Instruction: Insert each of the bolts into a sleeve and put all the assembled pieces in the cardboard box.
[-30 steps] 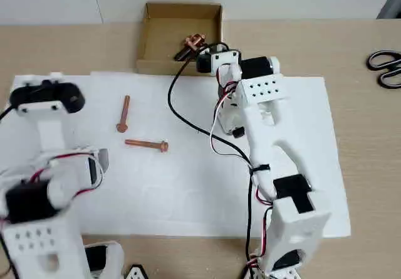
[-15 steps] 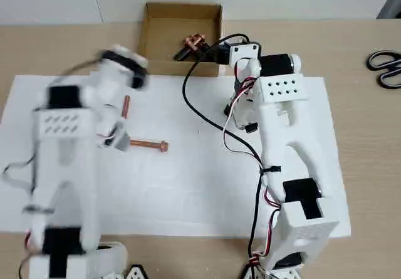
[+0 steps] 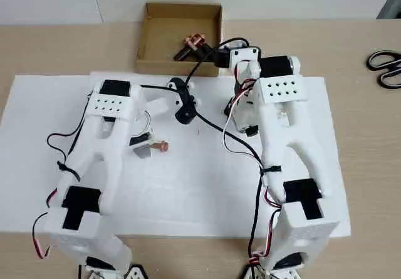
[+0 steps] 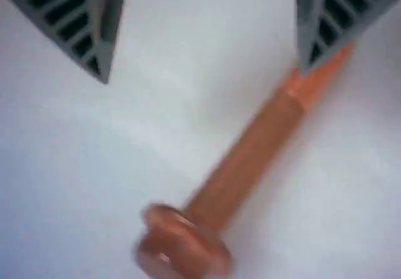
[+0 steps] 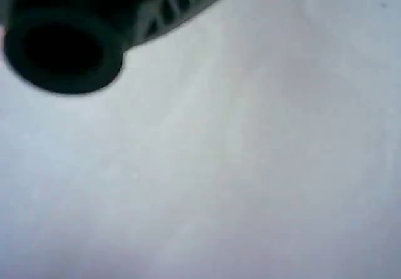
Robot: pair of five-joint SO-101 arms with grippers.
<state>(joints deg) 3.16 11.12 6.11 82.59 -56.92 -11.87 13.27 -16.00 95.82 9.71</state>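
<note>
A copper bolt (image 4: 250,160) lies flat on the white mat (image 3: 207,191), its flanged head (image 3: 163,146) poking out beside my left gripper (image 3: 144,146). That gripper (image 4: 207,47) is open just above the mat, and one finger (image 4: 338,15) is over the bolt's pointed end. A black sleeve (image 5: 62,50) is held off the mat against a ribbed finger (image 5: 182,3) of my right gripper, under the right arm (image 3: 276,97) near the mat's far edge. The cardboard box (image 3: 153,41) holds an assembled bolt and sleeve (image 3: 191,46).
Black scissors (image 3: 385,66) lie on the wooden table at the far right. Loose cables (image 3: 207,125) run across the mat between the two arms. The left arm (image 3: 109,122) covers the mat's left middle.
The left arm swung in from the mat's left edge and now covers the bolts, its gripper at the nearer bolt. The right arm drew back a little from the box.
</note>
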